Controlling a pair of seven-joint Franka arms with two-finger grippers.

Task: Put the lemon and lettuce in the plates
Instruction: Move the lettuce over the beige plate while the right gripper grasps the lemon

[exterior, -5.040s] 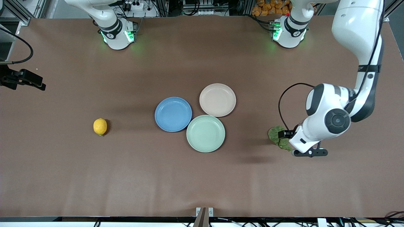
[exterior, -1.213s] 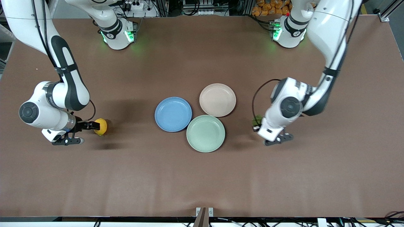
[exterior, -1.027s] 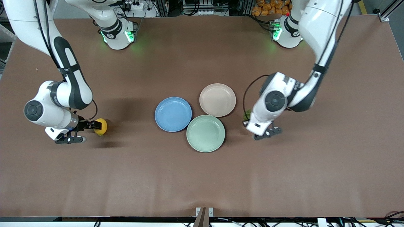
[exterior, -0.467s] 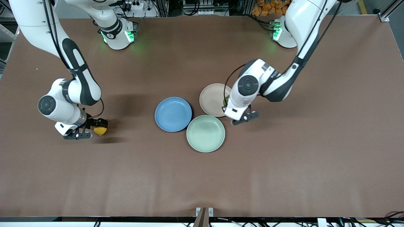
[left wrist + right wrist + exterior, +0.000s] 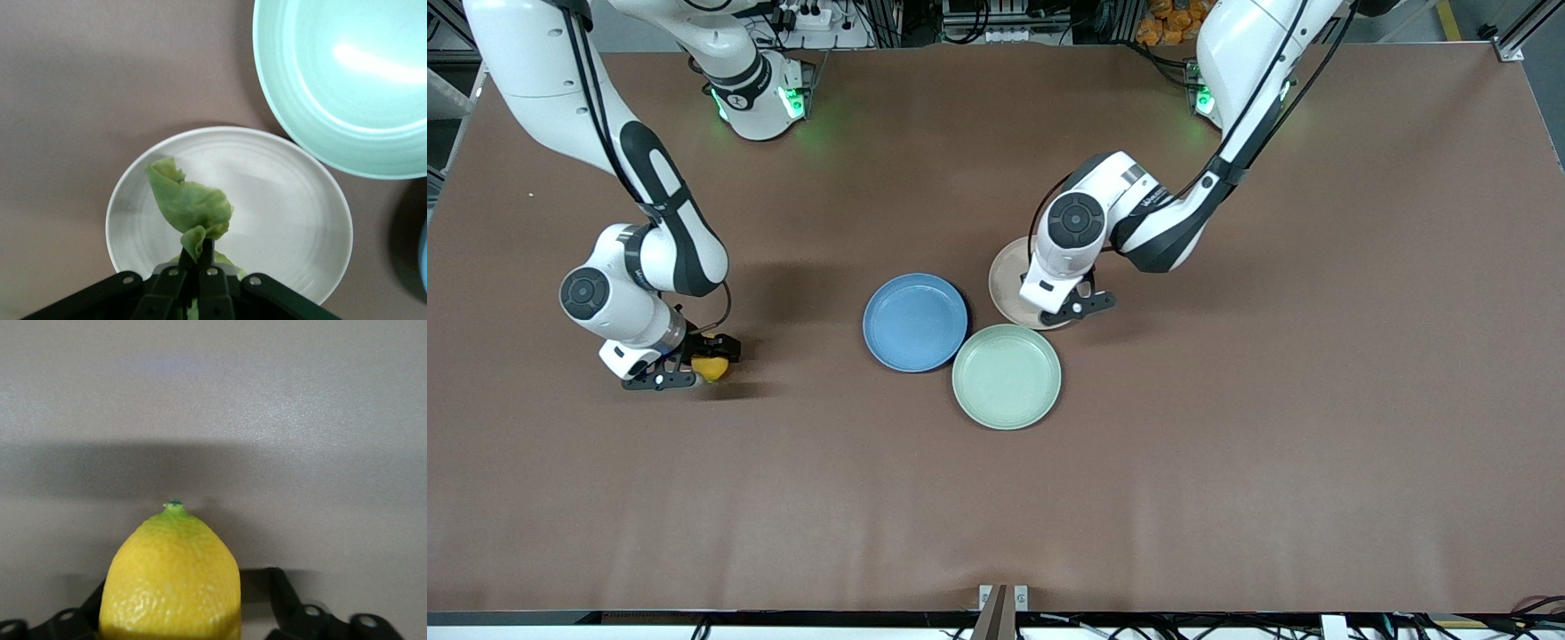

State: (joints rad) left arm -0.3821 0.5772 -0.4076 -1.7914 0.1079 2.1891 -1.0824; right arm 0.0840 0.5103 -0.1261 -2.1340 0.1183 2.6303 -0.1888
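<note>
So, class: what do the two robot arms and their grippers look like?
Both arms are glossy white with black joint bands, a round dark cap at the wrist and a thin black cable looping alongside. The left gripper and right gripper are black with two fingers. Green lights glow at both bases.

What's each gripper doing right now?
Left gripper: shut on the lettuce, over the beige plate.
Right gripper: around the lemon on the table; grip cannot be told.
</note>
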